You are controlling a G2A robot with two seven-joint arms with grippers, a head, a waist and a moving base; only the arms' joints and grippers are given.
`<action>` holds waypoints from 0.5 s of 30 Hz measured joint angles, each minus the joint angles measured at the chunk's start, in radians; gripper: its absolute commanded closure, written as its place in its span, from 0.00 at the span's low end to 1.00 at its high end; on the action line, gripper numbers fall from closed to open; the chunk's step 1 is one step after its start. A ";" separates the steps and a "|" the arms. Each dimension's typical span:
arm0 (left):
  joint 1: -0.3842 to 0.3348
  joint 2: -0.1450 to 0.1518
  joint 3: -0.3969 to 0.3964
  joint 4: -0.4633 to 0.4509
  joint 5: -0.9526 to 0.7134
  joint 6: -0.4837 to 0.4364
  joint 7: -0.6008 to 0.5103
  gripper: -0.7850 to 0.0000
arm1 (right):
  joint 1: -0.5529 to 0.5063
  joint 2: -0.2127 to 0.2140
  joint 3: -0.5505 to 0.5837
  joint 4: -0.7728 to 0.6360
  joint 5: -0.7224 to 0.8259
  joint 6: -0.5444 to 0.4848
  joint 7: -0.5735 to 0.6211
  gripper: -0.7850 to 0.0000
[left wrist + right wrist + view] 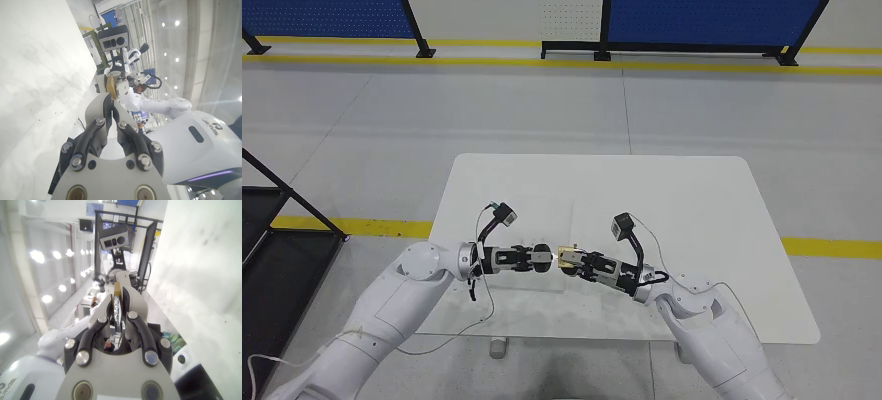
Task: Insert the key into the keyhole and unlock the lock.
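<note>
As both arms are held above the tabletop (692, 200), close to its near edge and somewhat left of that edge's middle, the two grippers are met tip to tip. The right gripper (117, 293) is clamped on the lock (117, 287). The brass body is held out at the fingertips, while a silver part, judged to be the shackle, is run back between the pads toward the wrist.

The left gripper (112, 103) is seen with its fingers drawn together. The key is judged to be pinched between them, although it cannot be made out. From the left gripper the lock lies straight ahead, along the line of the fingers. Its brass end face is touched or all but touched by the fingertips; which of the two cannot be told.

The lock's long axis is laid roughly parallel to the near edge, in line with both grippers, so keyhole end and key are judged to be faced toward each other. Whether the blade is seated in the keyhole is hidden. The coming move is therefore judged to hinge on this shared axis: a push along it if needed, then a twist about it by the left wrist.
</note>
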 measured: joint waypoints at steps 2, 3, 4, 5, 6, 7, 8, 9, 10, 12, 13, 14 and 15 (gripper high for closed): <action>0.004 -0.001 -0.002 -0.002 0.015 -0.016 0.007 1.00 | 0.000 0.000 0.000 0.000 0.000 0.000 0.000 1.00; 0.006 -0.001 -0.004 -0.004 0.026 -0.025 0.014 1.00 | 0.000 0.000 0.000 0.000 0.000 0.000 0.000 1.00; 0.007 -0.002 -0.005 -0.005 0.034 -0.031 0.019 1.00 | 0.000 0.000 0.000 0.000 0.000 0.000 0.000 1.00; 0.009 -0.002 -0.006 -0.006 0.042 -0.037 0.024 1.00 | 0.000 0.000 0.000 0.000 0.000 0.000 0.000 1.00; 0.010 -0.003 -0.007 -0.008 0.050 -0.046 0.030 1.00 | 0.000 0.000 0.000 0.000 0.000 0.000 0.000 1.00; 0.011 -0.003 -0.009 -0.008 0.057 -0.053 0.034 1.00 | 0.000 0.000 0.000 0.000 0.000 0.000 0.000 1.00; 0.012 -0.004 -0.011 -0.009 0.064 -0.060 0.039 1.00 | 0.000 0.000 0.000 0.000 0.000 0.000 0.000 1.00; 0.014 -0.004 -0.012 -0.010 0.072 -0.069 0.047 1.00 | 0.000 0.000 0.000 0.000 0.000 0.000 0.000 1.00; 0.016 -0.005 -0.014 -0.011 0.078 -0.076 0.054 1.00 | 0.000 0.000 0.000 0.000 0.000 0.000 0.000 1.00; 0.020 -0.006 -0.017 -0.014 0.092 -0.092 0.067 1.00 | 0.000 0.000 0.000 0.000 0.000 0.000 0.000 1.00; 0.021 -0.006 -0.018 -0.016 0.098 -0.099 0.071 1.00 | 0.000 0.000 0.000 0.000 0.000 0.000 0.000 1.00; 0.022 -0.007 -0.019 -0.018 0.105 -0.106 0.074 1.00 | 0.000 0.000 0.000 0.000 0.000 0.000 0.000 1.00; 0.024 -0.007 -0.021 -0.019 0.115 -0.115 0.079 1.00 | 0.000 0.000 0.000 0.000 0.000 0.000 0.000 1.00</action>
